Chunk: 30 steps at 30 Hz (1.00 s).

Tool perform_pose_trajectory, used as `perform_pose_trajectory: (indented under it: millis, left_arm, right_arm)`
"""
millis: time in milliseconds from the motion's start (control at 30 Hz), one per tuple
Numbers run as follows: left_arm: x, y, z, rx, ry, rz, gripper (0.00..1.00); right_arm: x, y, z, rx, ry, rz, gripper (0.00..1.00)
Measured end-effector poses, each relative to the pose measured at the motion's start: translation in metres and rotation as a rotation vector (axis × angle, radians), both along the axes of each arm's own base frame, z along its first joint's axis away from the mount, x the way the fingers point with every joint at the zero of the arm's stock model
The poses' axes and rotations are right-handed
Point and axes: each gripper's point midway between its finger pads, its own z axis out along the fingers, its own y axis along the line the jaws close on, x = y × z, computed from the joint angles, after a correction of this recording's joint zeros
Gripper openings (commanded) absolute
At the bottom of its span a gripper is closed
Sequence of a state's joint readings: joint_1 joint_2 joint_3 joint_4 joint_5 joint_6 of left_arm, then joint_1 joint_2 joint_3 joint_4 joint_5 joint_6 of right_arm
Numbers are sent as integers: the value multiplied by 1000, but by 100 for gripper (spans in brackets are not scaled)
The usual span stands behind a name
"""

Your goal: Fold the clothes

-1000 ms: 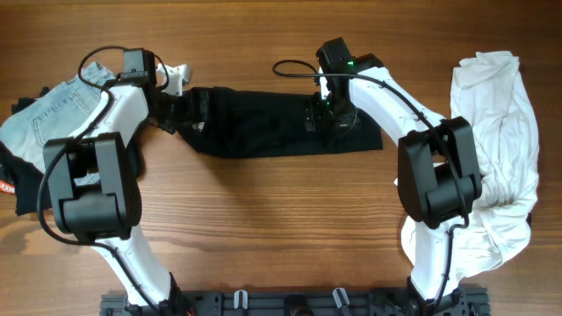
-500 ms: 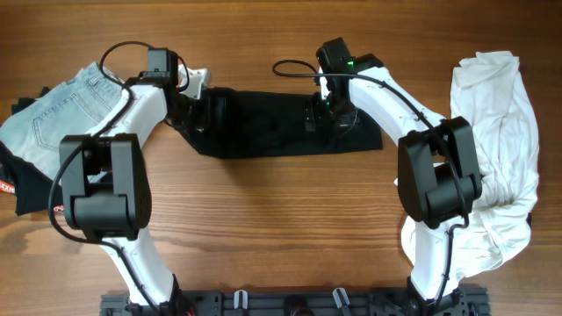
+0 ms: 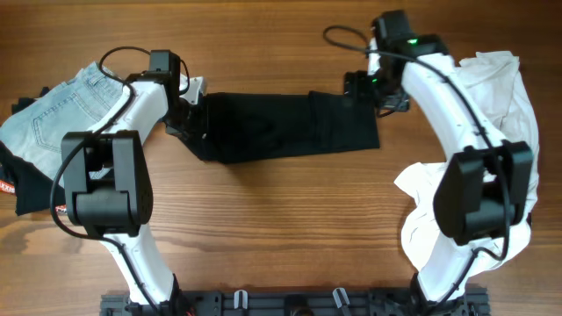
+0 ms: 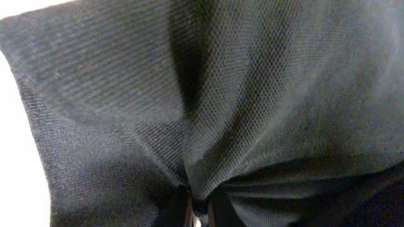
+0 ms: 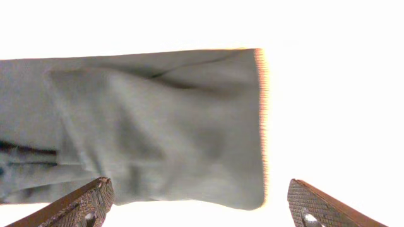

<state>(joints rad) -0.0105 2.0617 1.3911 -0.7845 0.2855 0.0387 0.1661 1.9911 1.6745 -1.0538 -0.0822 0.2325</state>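
Black top (image 3: 281, 132) lies stretched across the tabletop (image 3: 281, 211), looks light and floppy, best pinched at its ends: left end effector (image 4: 197, 211) is clenched on one, right end effector (image 5: 199, 197) hangs released by the other.

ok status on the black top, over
Left gripper shut on black top. Right gripper open, holding nothing. Denim garment, white garment off to the sides.
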Motion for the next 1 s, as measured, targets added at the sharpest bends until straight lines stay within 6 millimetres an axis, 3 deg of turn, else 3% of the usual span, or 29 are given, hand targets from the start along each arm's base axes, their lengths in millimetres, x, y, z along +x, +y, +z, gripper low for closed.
perform_pose_trajectory:
  millis: [67, 133, 267, 367, 433, 467, 633, 733, 800, 1000]
  left_arm:
    - [0, 15, 7, 42, 26, 32, 4]
    - [-1, 28, 18, 68, 52, 62, 4]
    - [-4, 47, 42, 155, 100, 100, 4]
    - [8, 44, 88, 150, 81, 141, 4]
    - [21, 19, 119, 97, 23, 141, 4]
    - [24, -7, 132, 65, -1, 135, 4]
    - [6, -122, 140, 14, -32, 15, 8]
    - [-4, -176, 142, -16, -76, -56, 8]
    - [-2, -203, 144, -34, -128, -80, 11]
    - [4, -237, 148, -75, -206, -97, 20]
  right_arm:
    - [-1, -22, 0, -19, 14, -29, 93]
    - [0, -31, 0, -28, 14, -35, 93]
    - [3, -34, -2, -37, 0, -5, 93]
    - [-11, -35, -31, -43, 44, 5, 93]
    - [-24, -36, -51, -43, 77, 6, 92]
    - [-32, -36, -62, -38, 100, 8, 93]
    - [-37, -33, -72, -19, 109, 10, 92]
    - [-39, -33, -73, -19, 117, 7, 92]
    - [-44, -33, -73, -21, 136, 6, 92]
    - [-45, -33, -73, -20, 143, -4, 92]
